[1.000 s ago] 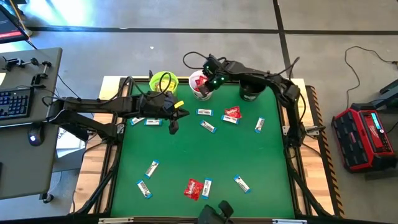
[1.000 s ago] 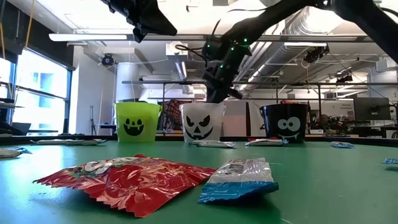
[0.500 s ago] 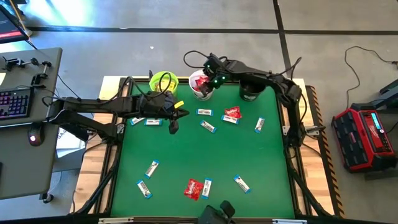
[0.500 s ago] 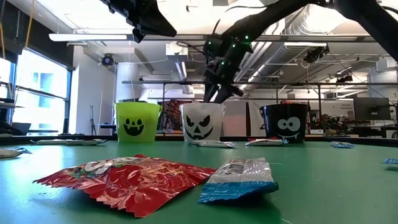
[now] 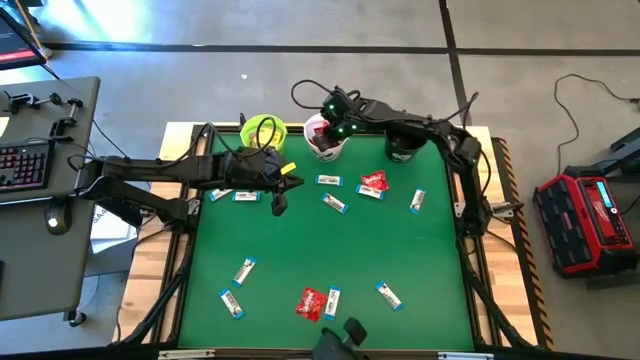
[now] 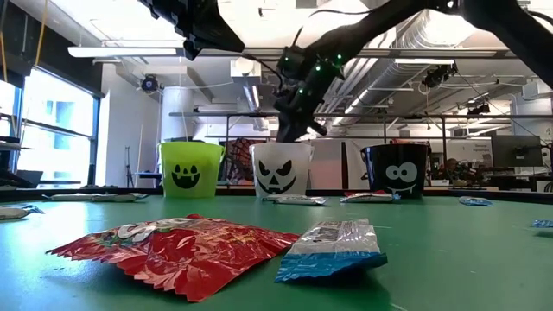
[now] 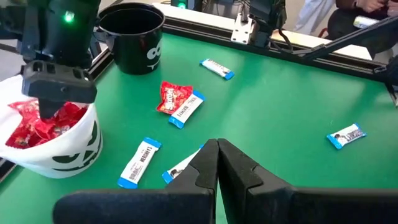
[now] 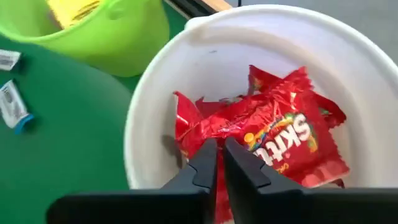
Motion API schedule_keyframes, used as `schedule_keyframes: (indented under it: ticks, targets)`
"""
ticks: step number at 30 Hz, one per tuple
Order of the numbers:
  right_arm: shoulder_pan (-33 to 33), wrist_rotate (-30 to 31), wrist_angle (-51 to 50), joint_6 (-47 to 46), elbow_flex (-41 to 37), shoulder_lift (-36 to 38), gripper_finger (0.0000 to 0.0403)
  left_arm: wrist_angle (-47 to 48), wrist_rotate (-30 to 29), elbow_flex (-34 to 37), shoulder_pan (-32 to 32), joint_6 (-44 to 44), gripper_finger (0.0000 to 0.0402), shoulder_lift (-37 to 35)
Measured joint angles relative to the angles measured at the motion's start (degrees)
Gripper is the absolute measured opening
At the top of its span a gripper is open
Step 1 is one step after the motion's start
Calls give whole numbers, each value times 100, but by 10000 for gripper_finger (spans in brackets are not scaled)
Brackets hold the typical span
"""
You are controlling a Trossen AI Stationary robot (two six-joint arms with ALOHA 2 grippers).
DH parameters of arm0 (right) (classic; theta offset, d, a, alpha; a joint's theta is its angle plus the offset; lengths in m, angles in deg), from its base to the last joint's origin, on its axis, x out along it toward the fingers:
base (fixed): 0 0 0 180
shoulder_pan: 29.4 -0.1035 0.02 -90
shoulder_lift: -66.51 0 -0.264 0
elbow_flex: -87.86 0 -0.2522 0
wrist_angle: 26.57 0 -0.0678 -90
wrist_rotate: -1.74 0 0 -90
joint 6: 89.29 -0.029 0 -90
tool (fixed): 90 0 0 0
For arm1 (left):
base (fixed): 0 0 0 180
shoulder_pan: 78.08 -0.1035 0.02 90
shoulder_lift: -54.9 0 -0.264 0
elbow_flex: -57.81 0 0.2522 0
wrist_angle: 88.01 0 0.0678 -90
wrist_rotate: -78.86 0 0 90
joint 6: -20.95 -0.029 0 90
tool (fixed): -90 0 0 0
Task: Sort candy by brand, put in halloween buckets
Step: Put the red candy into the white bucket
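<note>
The right claw (image 8: 216, 163) hung closed and empty over the white bucket (image 5: 322, 139), which held red Skittles packets (image 8: 273, 134). The left claw (image 7: 217, 163), shut on nothing, hovered above the green counter (image 5: 300, 250) near scattered blue-and-white bars (image 5: 331, 203).

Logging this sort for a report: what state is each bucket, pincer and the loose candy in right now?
White bucket: upright, holds red packets.
Green bucket: upright, something yellow inside.
Black bucket: upright, contents unseen.
Right pincer: shut, empty, over white bucket.
Left pincer: shut, empty.
Blue bars: loose on table.
</note>
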Motion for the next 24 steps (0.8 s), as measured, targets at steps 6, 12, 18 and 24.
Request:
schedule_keyframes:
  ticks: [6, 12, 18, 24]
  targets:
    - [-1, 170, 107, 14, 0, -250, 6, 11, 5, 0, 0, 72, 0, 0]
    - [3, 19, 344, 63, 0, -160, 6, 13, 7, 0, 0, 73, 0, 0]
    - [-108, -153, 191, 604, 2, 299, 1, 39, 79, 0, -2, 178, 0, 0]
    - [-430, -3, 177, 802, -77, 584, 0, 65, 177, 0, 0, 209, 0, 0]
